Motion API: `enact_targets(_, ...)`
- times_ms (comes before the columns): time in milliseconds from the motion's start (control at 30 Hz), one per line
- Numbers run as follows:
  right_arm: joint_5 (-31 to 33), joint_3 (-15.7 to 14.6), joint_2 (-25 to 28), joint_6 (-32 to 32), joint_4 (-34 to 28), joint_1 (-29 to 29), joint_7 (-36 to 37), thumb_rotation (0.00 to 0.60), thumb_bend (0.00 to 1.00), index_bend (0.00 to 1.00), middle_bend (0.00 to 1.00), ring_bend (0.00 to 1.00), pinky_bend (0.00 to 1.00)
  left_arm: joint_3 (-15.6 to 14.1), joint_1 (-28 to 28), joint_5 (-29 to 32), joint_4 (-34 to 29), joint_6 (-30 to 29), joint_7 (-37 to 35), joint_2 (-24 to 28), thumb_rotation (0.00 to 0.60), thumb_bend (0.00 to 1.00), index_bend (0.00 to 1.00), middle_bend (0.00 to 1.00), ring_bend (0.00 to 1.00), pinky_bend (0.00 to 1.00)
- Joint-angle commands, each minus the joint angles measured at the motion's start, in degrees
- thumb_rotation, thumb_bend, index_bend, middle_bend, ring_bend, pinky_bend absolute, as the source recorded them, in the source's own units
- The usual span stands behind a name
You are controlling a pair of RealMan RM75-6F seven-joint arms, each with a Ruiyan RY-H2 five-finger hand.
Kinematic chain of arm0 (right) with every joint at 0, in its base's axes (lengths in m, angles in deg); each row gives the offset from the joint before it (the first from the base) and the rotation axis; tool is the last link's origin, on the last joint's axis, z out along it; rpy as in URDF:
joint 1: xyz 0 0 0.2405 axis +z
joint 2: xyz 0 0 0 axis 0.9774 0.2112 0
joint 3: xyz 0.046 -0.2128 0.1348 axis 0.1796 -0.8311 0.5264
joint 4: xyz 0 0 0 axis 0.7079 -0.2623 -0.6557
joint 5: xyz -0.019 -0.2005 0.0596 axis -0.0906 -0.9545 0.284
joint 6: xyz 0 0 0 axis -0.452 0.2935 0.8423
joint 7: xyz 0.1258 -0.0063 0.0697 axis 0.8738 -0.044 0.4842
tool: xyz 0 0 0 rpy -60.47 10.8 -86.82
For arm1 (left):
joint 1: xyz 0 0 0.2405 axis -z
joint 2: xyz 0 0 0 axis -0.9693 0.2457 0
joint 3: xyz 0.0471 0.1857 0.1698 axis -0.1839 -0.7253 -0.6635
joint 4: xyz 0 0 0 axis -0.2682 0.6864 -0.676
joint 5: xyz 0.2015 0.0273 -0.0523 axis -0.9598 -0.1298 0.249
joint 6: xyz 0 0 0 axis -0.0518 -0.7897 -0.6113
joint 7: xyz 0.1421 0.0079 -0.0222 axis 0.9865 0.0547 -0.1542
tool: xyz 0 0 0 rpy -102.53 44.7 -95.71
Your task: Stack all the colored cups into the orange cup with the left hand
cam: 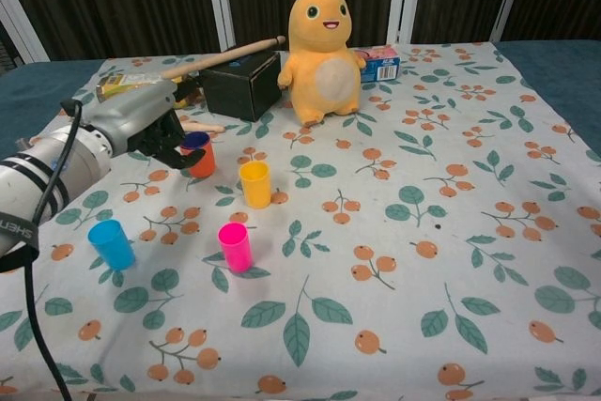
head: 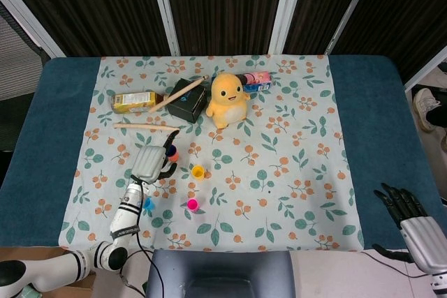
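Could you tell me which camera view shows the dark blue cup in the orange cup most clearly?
The chest view: the dark blue cup sits inside the orange cup, beside the left hand. In the head view, both cups look smaller.

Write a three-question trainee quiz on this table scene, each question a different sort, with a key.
1. True or false: the dark blue cup sits in the orange cup.
2. Which cup lies nearest the pink cup? A) yellow cup B) light blue cup
3. Fill in: the left robot hand is at the ____ cup.

Key: 1 true; 2 A; 3 dark blue
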Motion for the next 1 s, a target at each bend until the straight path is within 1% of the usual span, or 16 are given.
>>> enact_targets(33,-0.14,-0.05,-0.01,-0.01,0.04,0.0,-0.01,0.6,0.12,0.0,0.0,0.0,0.0,-0.99,-1.24,0.65,-8.52,1.49,-1.21,3.76,0.6,0.36,0.0,1.0,1.0,1.0)
enact_targets(133,-0.42,-0.2,0.01,0.06,0.08,0.03,-0.02,0.6,0.12,0.0,0.0,0.0,0.0,-1.95,-1.65,1.68,-13.95,2.9,-0.91,6.11,0.6,0.36,0.01,1.0,1.0,1.0)
enact_targets(200,-0.71,-0.31,0.07,-0.05,0.08,0.02,0.12,0.6,0.12,0.0,0.0,0.0,0.0,-2.65,-1.58,1.8,-15.49,2.86,0.28,6.34,0.6,0.36,0.02,1.0,1.0,1.0)
enact_targets(267,-0.95,-0.41,0.12,-0.22,0.17,-0.02,0.33,0.6,0.12,0.0,0.0,0.0,0.0,-3.12,-1.43,1.9,-15.47,2.46,1.25,5.56,0.6,0.36,0.03,1.0,1.0,1.0)
enact_targets(400,-1.33,-0.56,0.34,-0.66,0.38,-0.13,1.03,0.6,0.12,0.0,0.0,0.0,0.0,-3.44,-0.54,3.16,-12.48,1.88,3.51,2.08,0.6,0.36,0.06,1.0,1.0,1.0)
enact_targets(600,-1.38,-0.56,0.65,-0.88,0.72,-0.07,2.07,0.6,0.12,0.0,0.0,0.0,0.0,-3.13,1.14,4.96,-7.37,2.03,5.9,-2.96,0.6,0.36,0.11,1.0,1.0,1.0)
enact_targets(700,-1.39,-0.57,0.78,-0.92,0.83,-0.04,2.42,0.6,0.12,0.0,0.0,0.0,0.0,-2.84,1.57,5.58,-5.86,2.07,6.27,-4.46,0.6,0.36,0.12,1.0,1.0,1.0)
enact_targets(833,-1.38,-0.58,0.87,-0.96,0.88,-0.04,2.65,0.6,0.12,0.0,0.0,0.0,0.0,-2.58,1.76,5.79,-5.13,1.99,6.26,-5.15,0.6,0.36,0.14,1.0,1.0,1.0)
enact_targets(933,-1.36,-0.57,1.08,-1.27,1.0,-0.12,3.28,0.6,0.12,0.0,0.0,0.0,0.0,-1.84,2.2,6.93,-3.47,2.65,5.97,-6.18,0.6,0.36,0.19,1.0,1.0,1.0)
enact_targets(1000,-1.45,-0.62,1.13,-1.32,1.11,-0.12,3.48,0.6,0.12,0.0,0.0,0.0,0.0,-1.49,2.4,7.52,-2.68,3.01,5.96,-6.38,0.6,0.36,0.25,1.0,1.0,1.0)
